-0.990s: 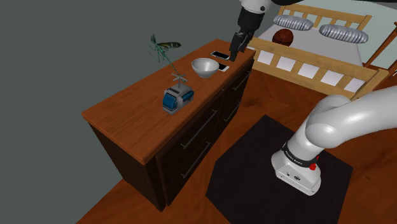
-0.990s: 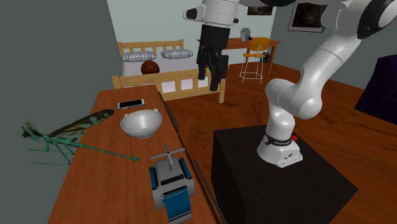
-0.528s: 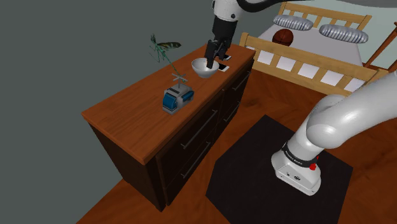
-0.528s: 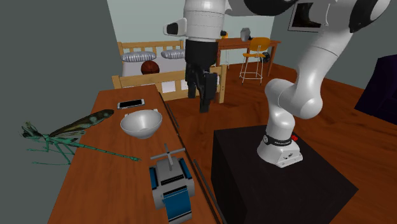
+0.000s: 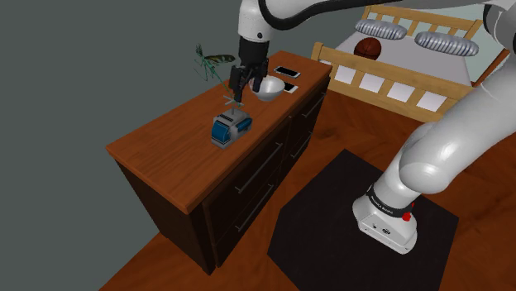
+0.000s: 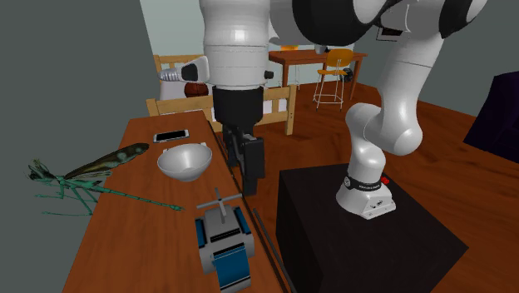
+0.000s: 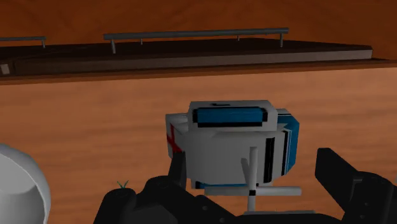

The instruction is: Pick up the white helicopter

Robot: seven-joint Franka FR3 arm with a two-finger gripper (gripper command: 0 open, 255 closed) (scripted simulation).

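Hanging over the dresser [image 5: 165, 157], the gripper [image 5: 238, 85] has its fingers spread, clasping nothing. Just below it stands the helicopter [image 5: 227, 126], white and blue, its rotor nearest the fingertips but not touched. A bowl [image 5: 266, 87] sits close beside the hand.

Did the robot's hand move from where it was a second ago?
Yes. In the shoulder view the gripper has gone from beside the phone, leftward past the bowl, and now hangs above the white and blue helicopter.
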